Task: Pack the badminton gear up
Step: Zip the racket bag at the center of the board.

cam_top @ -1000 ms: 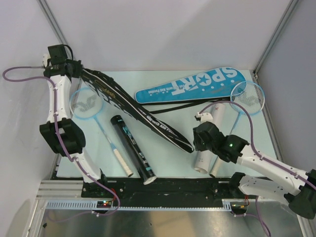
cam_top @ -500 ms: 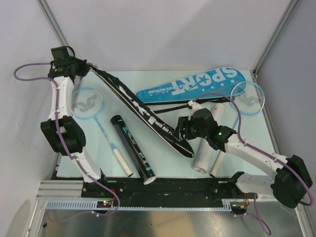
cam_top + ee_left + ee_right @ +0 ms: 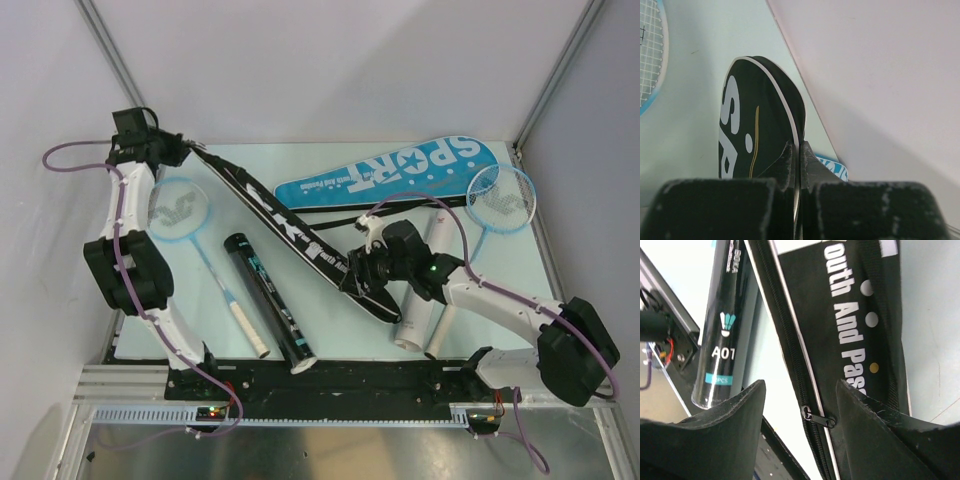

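My left gripper at the far left is shut on the head end of the black racket cover, gripping its edge. The cover runs diagonally down to my right gripper, which is open over its narrow end; the zipper pull lies between the jaws. A blue "SPORT" cover lies at the back. One light-blue racket lies left, another at the right. A black tube lies in front, also in the right wrist view. A white tube lies under the right arm.
Grey walls close in the far and side edges. A black rail runs along the near table edge by the arm bases. No shuttlecock shows.
My right gripper moved left from the white tube onto the black cover's narrow end. My left gripper shifted right with the cover's head end, swinging the cover.
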You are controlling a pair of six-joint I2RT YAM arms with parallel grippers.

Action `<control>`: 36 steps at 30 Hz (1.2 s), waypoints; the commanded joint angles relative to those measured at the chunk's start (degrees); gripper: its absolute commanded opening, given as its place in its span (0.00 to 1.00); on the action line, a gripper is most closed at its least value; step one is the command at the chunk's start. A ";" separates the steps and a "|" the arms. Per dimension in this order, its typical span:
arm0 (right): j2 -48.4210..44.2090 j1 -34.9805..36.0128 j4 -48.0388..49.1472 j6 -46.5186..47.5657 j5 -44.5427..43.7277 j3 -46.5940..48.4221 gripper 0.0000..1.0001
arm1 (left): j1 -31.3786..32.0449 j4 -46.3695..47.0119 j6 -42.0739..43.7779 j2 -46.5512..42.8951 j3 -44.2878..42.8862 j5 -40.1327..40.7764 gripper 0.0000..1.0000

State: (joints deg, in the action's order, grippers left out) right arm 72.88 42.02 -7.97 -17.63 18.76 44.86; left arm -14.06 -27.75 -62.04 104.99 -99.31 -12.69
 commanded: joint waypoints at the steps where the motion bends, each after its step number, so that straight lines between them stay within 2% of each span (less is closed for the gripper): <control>1: 1.49 0.05 -0.94 9.53 5.68 -0.30 0.63 | -0.22 5.46 -1.07 -4.40 -1.49 -0.51 0.00; 8: 2.83 0.02 -3.54 14.80 6.51 -0.31 0.59 | -0.28 5.43 -1.34 -4.09 -2.68 -0.23 0.00; 13: 2.62 -0.16 -6.38 16.85 7.25 -0.30 0.48 | -0.26 5.45 -1.37 -3.36 -4.91 0.37 0.00; 16: 2.05 -0.14 -7.20 17.31 7.33 -0.30 0.34 | -0.26 5.43 -1.69 -2.76 -5.71 0.32 0.00; 19: 1.38 -0.17 -7.27 17.36 7.37 -0.30 0.09 | -0.28 5.49 -1.74 -2.36 -5.91 0.42 0.00; 21: 0.81 -0.47 -7.22 17.41 7.72 -0.39 0.02 | -0.27 5.44 -1.54 -2.17 -5.92 0.81 0.00; 26: -2.35 -2.27 -7.16 16.95 9.08 -1.54 0.00 | -0.26 5.40 -0.38 -1.65 -6.22 2.76 0.00; 36: -5.51 -4.06 -18.22 16.52 8.68 -1.66 0.00 | -0.38 5.39 3.58 -0.59 -8.68 8.66 0.00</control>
State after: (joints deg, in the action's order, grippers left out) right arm 69.36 38.04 -16.12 -1.69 25.96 43.83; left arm -13.82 -29.28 -61.17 105.01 -101.97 -9.91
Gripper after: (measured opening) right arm 0.039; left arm 0.019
